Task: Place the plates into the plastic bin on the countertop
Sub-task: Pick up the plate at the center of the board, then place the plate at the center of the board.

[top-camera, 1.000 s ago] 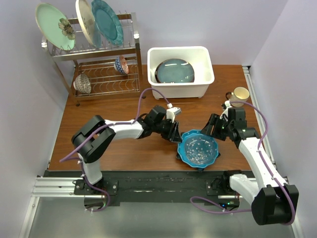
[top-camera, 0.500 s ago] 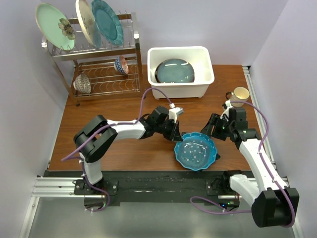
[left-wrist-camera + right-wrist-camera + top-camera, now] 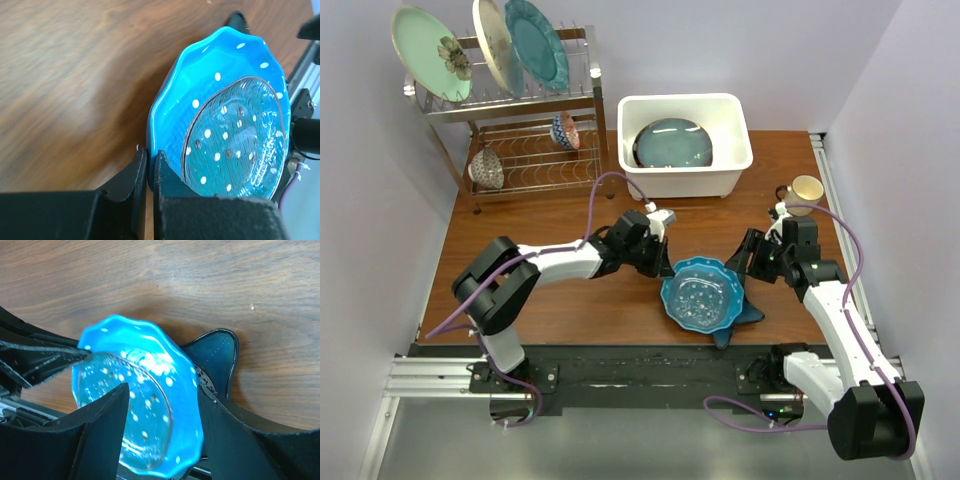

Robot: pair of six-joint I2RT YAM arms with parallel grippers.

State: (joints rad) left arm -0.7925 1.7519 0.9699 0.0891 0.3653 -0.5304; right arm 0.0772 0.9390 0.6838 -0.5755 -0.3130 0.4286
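The left hand point(image 3: 150, 161) is clenched on the left rim of the blue dotted plate point(image 3: 700, 295). The plate is tilted up near the desk's point(image 3: 575, 312) front edge, over a dark star-shaped plate point(image 3: 220, 347). The right hand point(image 3: 757, 262) hangs released just beside its right rim. The white bin point(image 3: 685, 180) sits at the far edge, beyond the plate, so the carry probably falls to the left arm.

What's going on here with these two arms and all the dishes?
The left gripper is pinched shut on the rim of the blue scalloped plate, holding it tilted over a dark-blue star-shaped plate on the countertop. The right gripper hangs open beside it, gripping nothing. The white plastic bin at the back already holds one dark plate. Three plates stand in the wire rack.
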